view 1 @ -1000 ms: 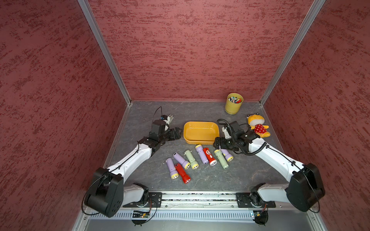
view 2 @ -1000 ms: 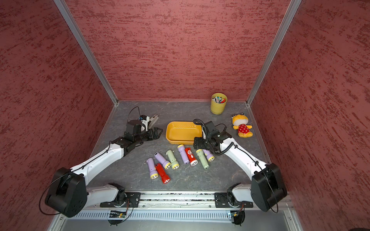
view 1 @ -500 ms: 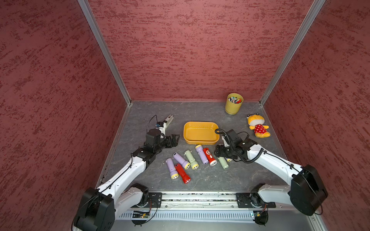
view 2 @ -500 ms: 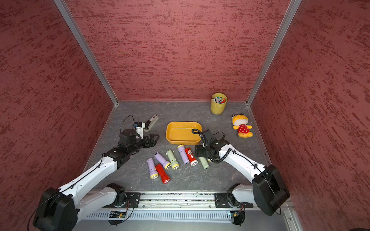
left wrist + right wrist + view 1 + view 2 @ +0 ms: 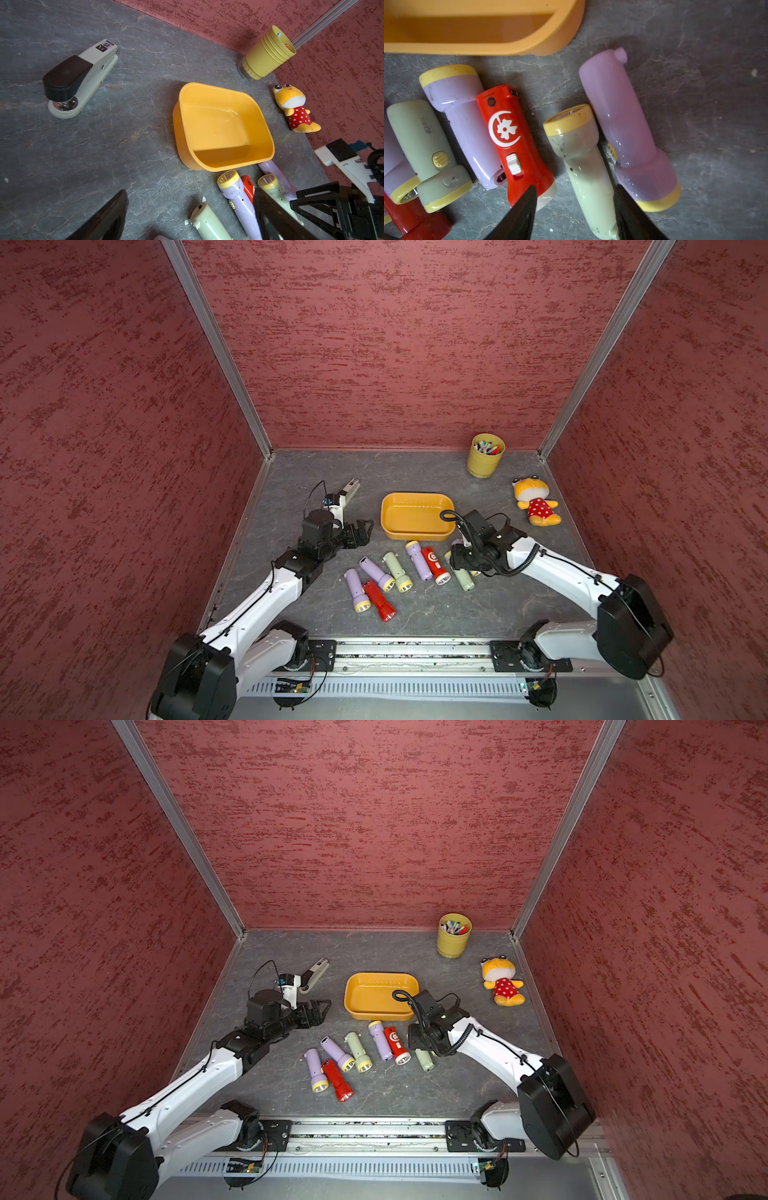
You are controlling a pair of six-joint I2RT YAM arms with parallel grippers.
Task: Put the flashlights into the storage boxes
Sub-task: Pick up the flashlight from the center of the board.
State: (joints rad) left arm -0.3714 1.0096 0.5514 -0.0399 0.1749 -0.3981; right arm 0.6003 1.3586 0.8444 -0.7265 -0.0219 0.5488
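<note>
right pincer (image 5: 575, 187) partly spread, straddling the lying pale green flashlight (image 5: 579, 166) (a gap shows on the side of the red flashlight (image 5: 508, 133)), near the orange tray (image 5: 488, 47), outside it. left pincer (image 5: 190, 190) spread wide, beside the tray.

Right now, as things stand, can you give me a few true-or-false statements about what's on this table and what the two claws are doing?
1. The orange tray is empty. True.
2. The jaws of the right gripper stand either side of a pale green flashlight. True.
3. The left gripper holds a red flashlight. False: it is open and holds nothing.
4. The stapler lies in the tray. False: it lies on the table, apart from the tray.
5. The yellow cup of pens stands upright on the table. True.
</note>
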